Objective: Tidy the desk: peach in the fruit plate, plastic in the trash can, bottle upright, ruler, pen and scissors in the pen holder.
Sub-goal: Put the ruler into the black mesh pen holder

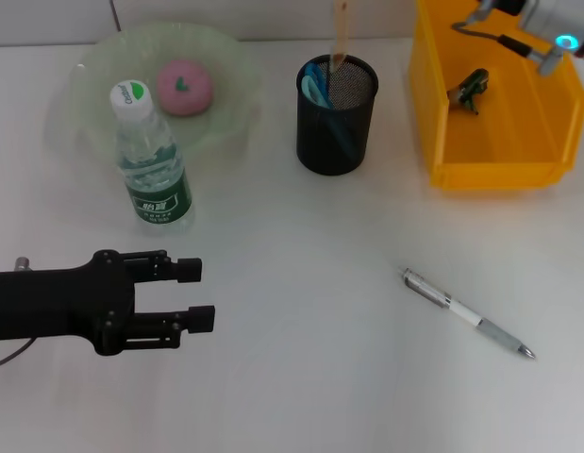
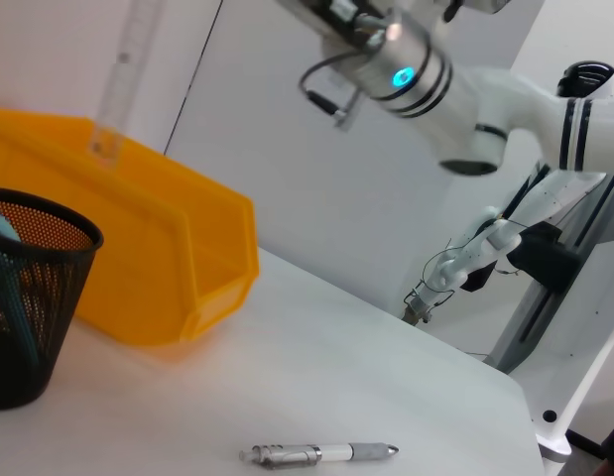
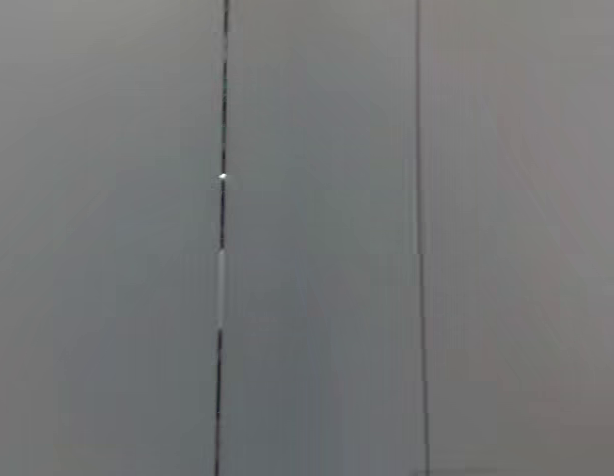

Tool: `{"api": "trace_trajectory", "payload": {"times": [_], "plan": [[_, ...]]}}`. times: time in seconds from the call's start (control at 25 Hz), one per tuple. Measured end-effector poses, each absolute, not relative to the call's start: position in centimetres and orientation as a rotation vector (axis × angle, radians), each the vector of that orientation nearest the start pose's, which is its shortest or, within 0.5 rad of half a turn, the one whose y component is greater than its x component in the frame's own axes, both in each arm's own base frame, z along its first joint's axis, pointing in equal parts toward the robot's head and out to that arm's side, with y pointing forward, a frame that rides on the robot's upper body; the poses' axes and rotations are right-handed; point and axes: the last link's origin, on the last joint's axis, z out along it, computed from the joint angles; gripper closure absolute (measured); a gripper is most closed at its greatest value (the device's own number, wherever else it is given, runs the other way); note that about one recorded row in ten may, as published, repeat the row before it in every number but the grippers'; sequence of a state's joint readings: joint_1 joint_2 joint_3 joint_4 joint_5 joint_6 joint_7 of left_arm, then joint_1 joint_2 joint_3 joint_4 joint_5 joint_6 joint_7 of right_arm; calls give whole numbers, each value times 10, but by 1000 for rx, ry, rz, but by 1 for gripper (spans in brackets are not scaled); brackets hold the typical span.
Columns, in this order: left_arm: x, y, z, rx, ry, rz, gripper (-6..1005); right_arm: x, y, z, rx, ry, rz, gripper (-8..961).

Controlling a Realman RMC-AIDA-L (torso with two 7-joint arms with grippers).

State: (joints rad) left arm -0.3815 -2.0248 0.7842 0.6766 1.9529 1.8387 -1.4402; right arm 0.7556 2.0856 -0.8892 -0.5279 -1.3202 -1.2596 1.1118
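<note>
Only the pen [image 1: 466, 315] remains, lying diagonally well right of the left gripper [image 1: 195, 295], whose fingers gape empty.

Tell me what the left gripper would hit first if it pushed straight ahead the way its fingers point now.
The open left gripper points across bare table toward the pen. Nothing lies nearer in that line, so the pen would probably come first, though the gripper's height above the table is unclear.
</note>
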Motion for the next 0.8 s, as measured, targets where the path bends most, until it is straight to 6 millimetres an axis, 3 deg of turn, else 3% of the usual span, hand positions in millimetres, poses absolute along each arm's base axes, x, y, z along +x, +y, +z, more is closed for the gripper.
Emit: {"api": "trace_trajectory", "payload": {"times": [0.16, 0.32, 0.8], "plan": [[-283, 264, 17, -2908, -764, -829, 273, 147, 429, -4, -2256, 328, 1149, 511], [-284, 264, 19, -2892, -748, -838, 273, 147, 438, -24, -2247, 382, 1058, 505], [-284, 265, 22, -2885, -730, -840, 274, 161, 444, -33, -2244, 430, 911, 488]]}}
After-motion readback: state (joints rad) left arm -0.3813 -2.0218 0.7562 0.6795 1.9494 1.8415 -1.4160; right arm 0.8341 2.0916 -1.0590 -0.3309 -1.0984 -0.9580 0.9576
